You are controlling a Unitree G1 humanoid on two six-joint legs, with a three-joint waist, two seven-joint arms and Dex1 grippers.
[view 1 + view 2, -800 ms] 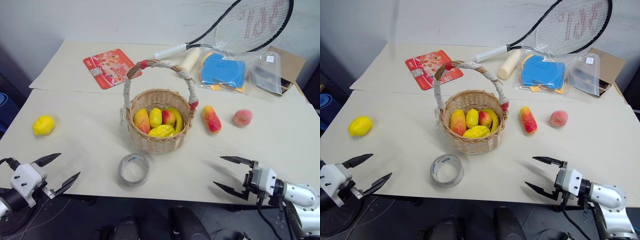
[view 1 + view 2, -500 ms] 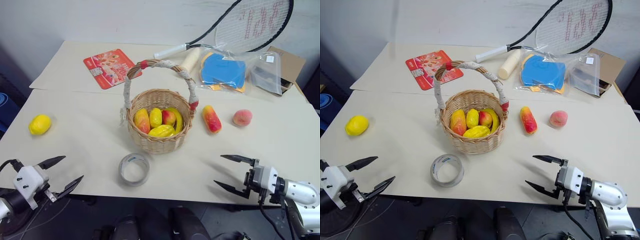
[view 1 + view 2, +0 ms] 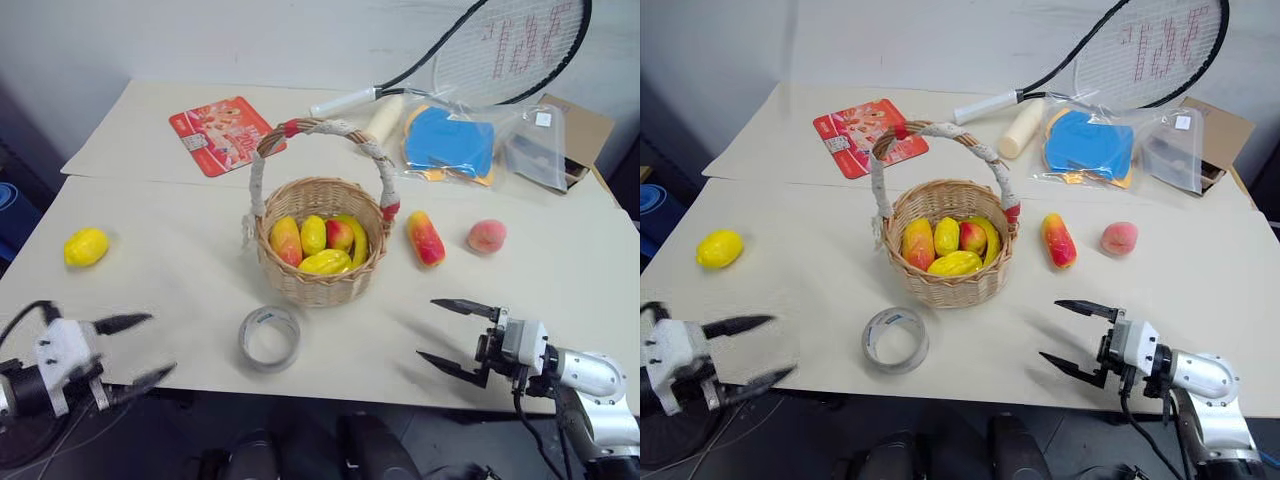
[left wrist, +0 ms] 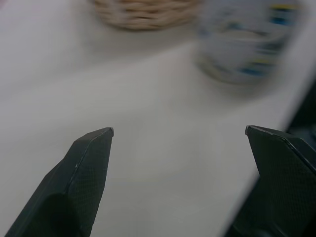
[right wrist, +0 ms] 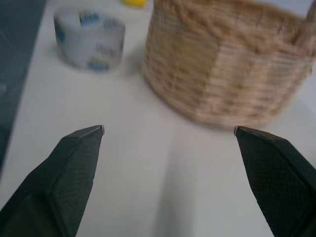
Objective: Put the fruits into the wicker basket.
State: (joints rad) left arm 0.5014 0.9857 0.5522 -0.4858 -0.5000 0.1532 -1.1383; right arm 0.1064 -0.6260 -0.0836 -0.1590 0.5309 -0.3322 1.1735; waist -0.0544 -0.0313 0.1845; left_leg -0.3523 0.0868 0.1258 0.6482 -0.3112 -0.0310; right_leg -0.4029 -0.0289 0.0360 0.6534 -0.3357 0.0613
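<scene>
Both claws hang wide and empty along the bottom of the frame: we see the left gripper (image 3: 140,350) in the lower left corner and the right gripper (image 3: 450,335) in the lower right, each just over the near edge of the table (image 3: 180,270).

Going by size, the wicker basket (image 3: 318,250) sits at the centre of the frame, already holding several fruits. A grey tape roll (image 3: 269,338) lies just below it. Then come the fruits outside the basket: the mango (image 3: 425,238) right of centre, just beside the basket, its long axis running up and down the frame with a slight tilt; the lemon (image 3: 86,246) at the left edge, well apart from the basket; and the peach (image 3: 486,236), further right than the mango.

We judge the mango and peach the right gripper's work, since both lie above it in the frame. The lemon lies above the left gripper, nearer to that arm. A grip across the mango's narrow width looks easiest.
</scene>
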